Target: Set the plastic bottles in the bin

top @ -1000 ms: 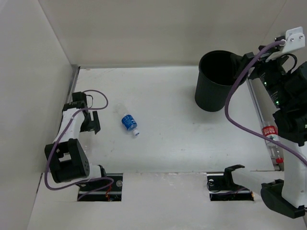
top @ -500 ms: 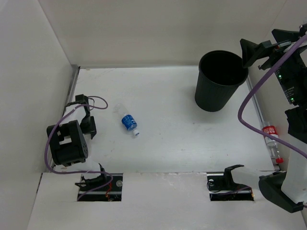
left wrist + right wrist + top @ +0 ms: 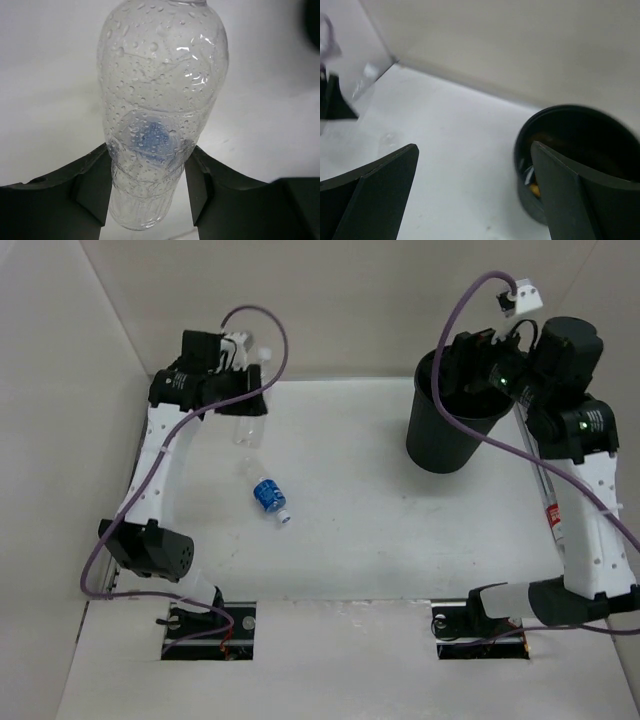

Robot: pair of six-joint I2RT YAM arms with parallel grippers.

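The left claw (image 3: pixel 238 398) is clamping its two dark fingers (image 3: pixel 95 175) against the ribbed lower part of the plain clear plastic bottle (image 3: pixel 160 85), whose droplet-covered body is bulging out beyond the fingertips. The claw is closed only as far as the bottle's width allows. From above, this claw is hanging near the far left corner, with the pale back wall (image 3: pixel 330 310) just behind it and the left side wall (image 3: pixel 70 390) close on its outer side, so little room is lying that way. The white table (image 3: pixel 360 510) is stretching open below it and towards the other arm. Below the left claw and nearer the arm bases, a small clear bottle with a blue label (image 3: pixel 268 496) is lying on its side, well apart from every edge. The round black plastic bin (image 3: pixel 450 430) is standing far across from the left claw, near the back right corner. The right claw (image 3: pixel 462 368) is hovering high above and short of the bin with its fingers spread wide and nothing between them. In the right wrist view the bin's rim (image 3: pixel 555 112) is showing beneath that claw's right finger, and something orange (image 3: pixel 534 189) is lying inside. Bare table is filling the gap between the two fingers. A red-labelled bottle (image 3: pixel 552 512) is lying along the table's right edge, nearer the bases than the right claw and partly hidden by that arm.
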